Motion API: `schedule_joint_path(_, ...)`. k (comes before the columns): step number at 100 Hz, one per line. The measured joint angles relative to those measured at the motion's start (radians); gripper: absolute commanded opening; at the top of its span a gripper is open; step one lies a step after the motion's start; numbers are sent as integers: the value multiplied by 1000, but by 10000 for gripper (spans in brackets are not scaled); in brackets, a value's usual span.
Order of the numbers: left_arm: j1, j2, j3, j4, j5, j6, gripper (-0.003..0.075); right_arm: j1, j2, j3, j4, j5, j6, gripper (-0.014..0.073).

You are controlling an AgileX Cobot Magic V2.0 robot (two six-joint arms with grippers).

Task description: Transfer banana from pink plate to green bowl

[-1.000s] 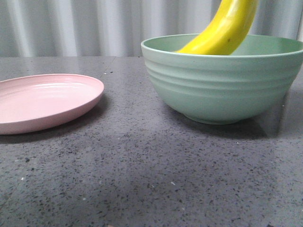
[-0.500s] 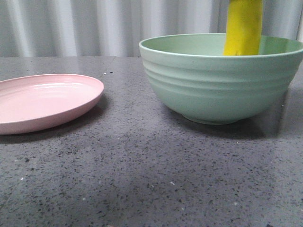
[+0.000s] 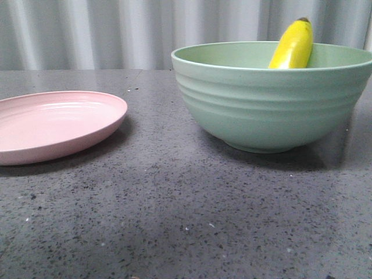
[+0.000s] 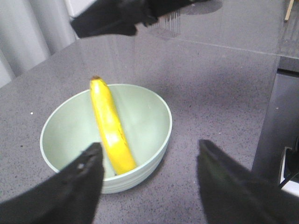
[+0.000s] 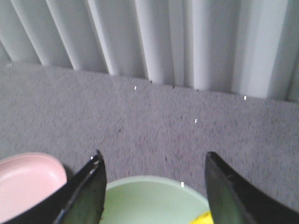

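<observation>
Fingers on left gripper (image 4: 149, 179) spread wide, holding nothing, hovering above green bowl (image 4: 154, 140). Right gripper (image 5: 154, 186) likewise wide open, empty, over the bowl's rim. Surface: dark grey speckled table (image 3: 174, 203). Pink plate (image 3: 55, 125) sits bare at front-left, well apart from the bowl. Banana (image 3: 292, 47) lies inside the bowl, leaning on the wall, dark tip above the rim. Corrugated grey wall (image 3: 116, 32) behind.

Banana (image 3: 293, 46) is seen leaning inside the bowl (image 3: 267, 104), right on the worktop (image 3: 174, 209); plate (image 3: 55, 125) is left.
</observation>
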Motion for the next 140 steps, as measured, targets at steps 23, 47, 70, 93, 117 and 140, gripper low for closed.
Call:
schedule_joint_path(23,0,-87,0,-4,7,0,-20,0,-104,0,-26,238,0,-4)
schedule_joint_path(47,0,-237,101,-6,6,0,-20,0,-232,22,-31,325,0,-66)
schedule_joint_path(70,0,-434,311,-9,-49,0,-20,0,-436,178,-32,296,0,-66)
schedule_joint_path(93,0,-665,546,-24,-152,0,-20,0,-681,408,-33,174,0,-66)
schedule_joint_path(117,0,-865,723,-37,-170,0,-20,0,-897,640,-46,64,-1,-65)
schedule_joint_path(140,0,-906,799,-37,-170,0,-20,0,-983,747,-51,60,-1,-65)
